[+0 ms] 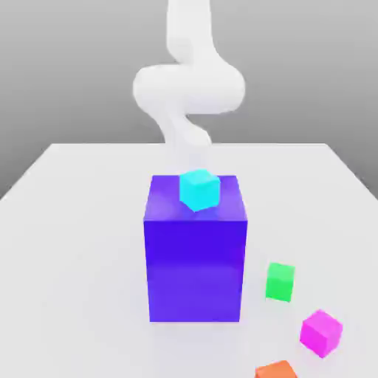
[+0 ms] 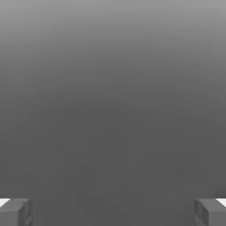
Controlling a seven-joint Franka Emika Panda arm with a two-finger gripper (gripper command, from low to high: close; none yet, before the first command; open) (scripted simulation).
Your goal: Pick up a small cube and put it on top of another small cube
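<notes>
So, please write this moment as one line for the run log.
gripper: open, empty | cyan cube: on purple-blue block | magenta cube: on table

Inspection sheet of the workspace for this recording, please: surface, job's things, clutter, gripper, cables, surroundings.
Surface: pale, smooth tabletop.
Job's things: small magenta cube on the tabletop, exterior view's right; small green cube nearby, apart from it; small cyan cube atop the big block; none stacked on another small cube.
Clutter: big purple-blue block; orange object, cut off by the picture's edge.
Gripper: open, nothing between the fingertips.
Cables: nothing seen.
Surroundings: white arm beyond the block; plain grey background.
</notes>
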